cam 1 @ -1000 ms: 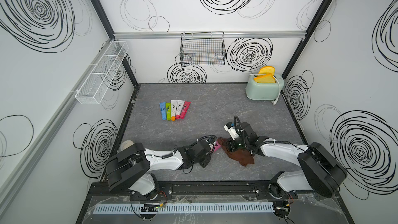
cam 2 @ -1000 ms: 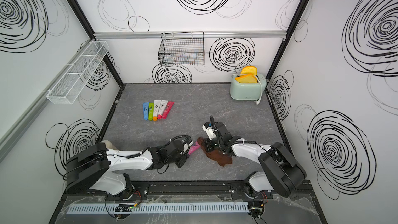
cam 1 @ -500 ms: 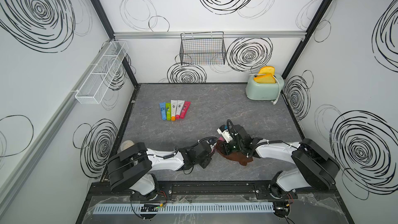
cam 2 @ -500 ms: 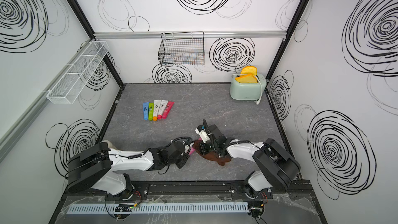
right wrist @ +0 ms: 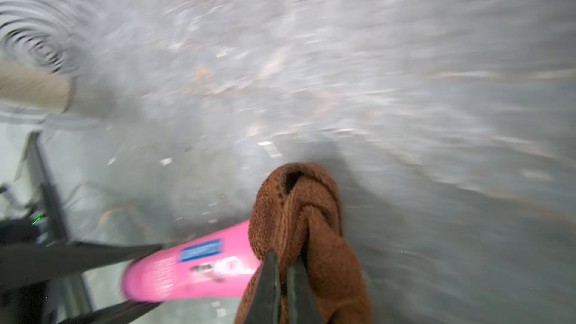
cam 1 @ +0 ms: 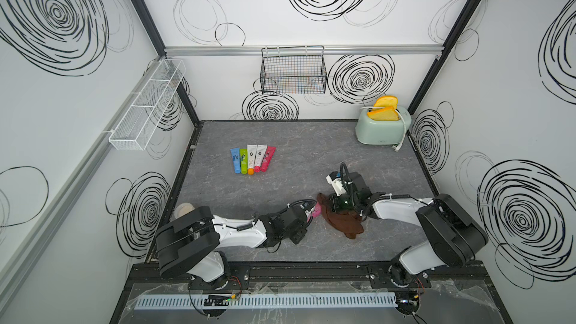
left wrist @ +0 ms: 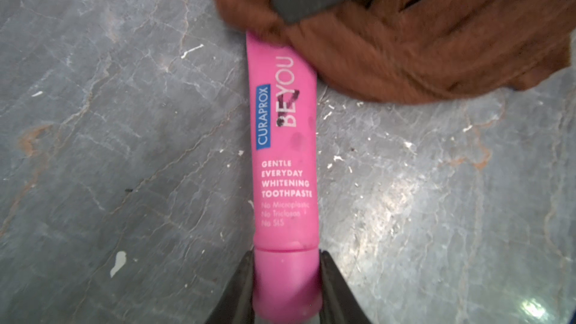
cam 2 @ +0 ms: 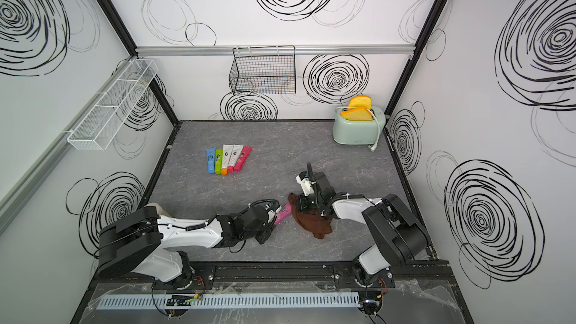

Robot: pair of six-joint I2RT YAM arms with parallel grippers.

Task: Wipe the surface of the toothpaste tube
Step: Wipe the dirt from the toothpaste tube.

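Pink toothpaste tube [left wrist: 285,157]: on desk [left wrist: 124,120], crimped end under brown cloth [right wrist: 299,210] edge. Judged light, soft-walled, smooth, likely slippery; firmest hold at rigid cap. Left claw [left wrist: 285,288] clamped on cap, opposite cloth; right claw [right wrist: 282,275] pinched onto cloth

The pink plastic toothpaste tube [left wrist: 285,166] faces label up, with a black smudge across its white lettering. A bunched brown terry cloth [left wrist: 420,51] covers its crimped end.
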